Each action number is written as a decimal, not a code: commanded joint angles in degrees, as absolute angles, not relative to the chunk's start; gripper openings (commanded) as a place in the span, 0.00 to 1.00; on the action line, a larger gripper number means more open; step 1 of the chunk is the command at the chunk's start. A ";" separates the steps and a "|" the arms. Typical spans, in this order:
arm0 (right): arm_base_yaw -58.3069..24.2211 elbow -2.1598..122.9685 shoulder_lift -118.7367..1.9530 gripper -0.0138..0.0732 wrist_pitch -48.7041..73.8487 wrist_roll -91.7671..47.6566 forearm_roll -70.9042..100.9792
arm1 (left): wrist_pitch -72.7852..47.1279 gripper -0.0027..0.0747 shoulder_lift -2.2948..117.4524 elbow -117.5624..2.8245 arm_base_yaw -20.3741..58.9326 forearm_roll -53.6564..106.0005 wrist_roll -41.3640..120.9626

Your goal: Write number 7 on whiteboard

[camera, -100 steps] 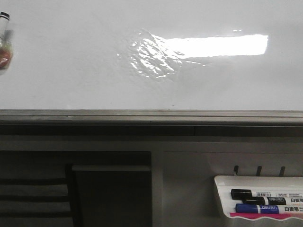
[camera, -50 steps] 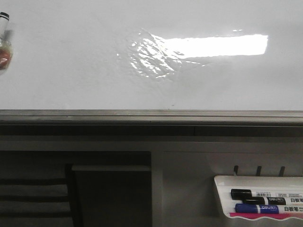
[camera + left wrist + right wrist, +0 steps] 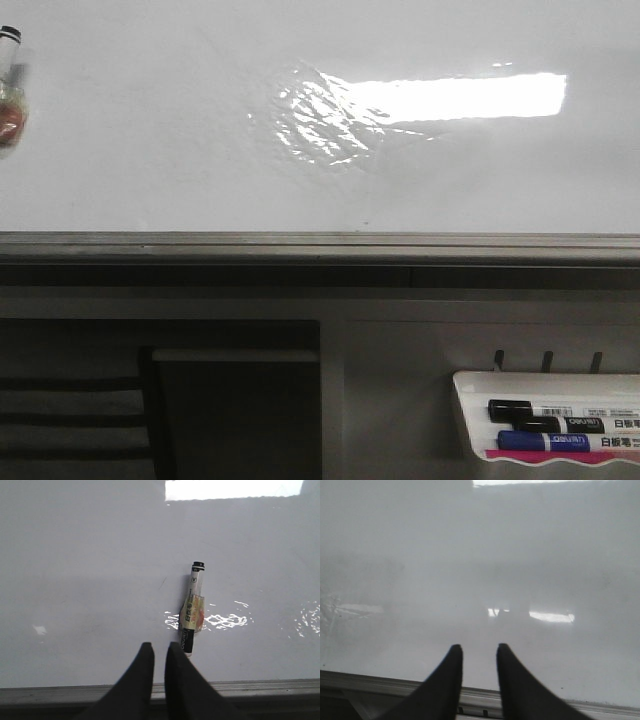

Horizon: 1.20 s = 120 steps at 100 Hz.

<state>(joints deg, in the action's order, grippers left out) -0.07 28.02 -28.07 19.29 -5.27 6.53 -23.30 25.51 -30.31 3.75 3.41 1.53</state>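
Observation:
The whiteboard [image 3: 150, 150] lies glossy and white, with a wrinkled reflective patch [image 3: 320, 125] and a grey edge strip [image 3: 320, 243]. No number 7 shows on it. A taped black-ended marker [image 3: 8, 85] lies on the board at the far left. In the left wrist view the marker [image 3: 191, 611] lies just beyond my left gripper [image 3: 160, 647], whose jaws are almost together and empty over the board [image 3: 90, 580]. My right gripper [image 3: 479, 650] stands slightly open and empty over the bare board [image 3: 545, 555] near its edge. Neither gripper shows in the front view.
A small white marker tray [image 3: 465, 400] hangs below the board at the lower right, holding a black marker [image 3: 545, 410] and a blue marker [image 3: 545, 440]. Dark shelving [image 3: 230, 400] lies below the board's edge.

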 commanded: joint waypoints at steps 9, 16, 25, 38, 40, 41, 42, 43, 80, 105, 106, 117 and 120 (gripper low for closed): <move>0.39 30.02 -28.76 0.68 14.22 -5.65 6.80 | -19.80 0.53 26.21 -32.26 3.80 2.01 1.29; 0.39 30.02 -28.76 0.69 14.22 -5.65 6.80 | -19.80 0.66 26.21 -32.26 3.80 2.12 1.29; 0.39 30.02 -28.76 0.69 14.22 -5.65 6.80 | -19.80 0.68 26.21 -32.26 3.80 2.86 1.29; 0.39 30.02 -28.76 0.69 14.22 -5.65 6.80 | -19.80 0.65 26.21 -32.26 3.80 3.17 1.29; 0.39 30.02 -28.76 0.69 14.22 -5.65 6.80 | -19.80 0.64 26.21 -32.26 3.80 3.17 1.29; 0.39 30.02 -28.76 0.69 14.22 -5.65 6.80 | -19.80 0.64 26.21 -32.26 3.80 3.17 1.29; 0.39 30.02 -28.76 0.69 14.22 -5.65 6.80 | -19.80 0.64 26.21 -32.26 3.80 3.17 1.29; 0.39 30.02 -28.76 0.69 14.22 -5.65 6.80 | -19.80 0.63 26.21 -32.26 3.80 3.17 1.29; 0.39 30.02 -28.76 0.69 14.22 -5.65 7.26 | -19.91 0.53 26.44 -32.26 3.80 9.11 2.82; 0.39 30.02 -28.76 0.69 14.33 -5.65 7.30 | -22.21 0.52 33.04 -32.47 3.80 9.45 10.93; 0.39 30.02 -28.76 0.69 14.33 -5.65 7.30 | -22.21 0.52 33.30 -32.47 3.93 9.45 10.93; 0.39 30.02 -28.76 0.69 14.33 -5.65 7.39 | -21.95 0.52 37.55 -32.63 5.67 9.58 11.34; 0.39 30.02 -28.76 0.69 14.33 -5.65 7.39 | -21.84 0.52 38.70 -32.79 6.62 9.58 11.56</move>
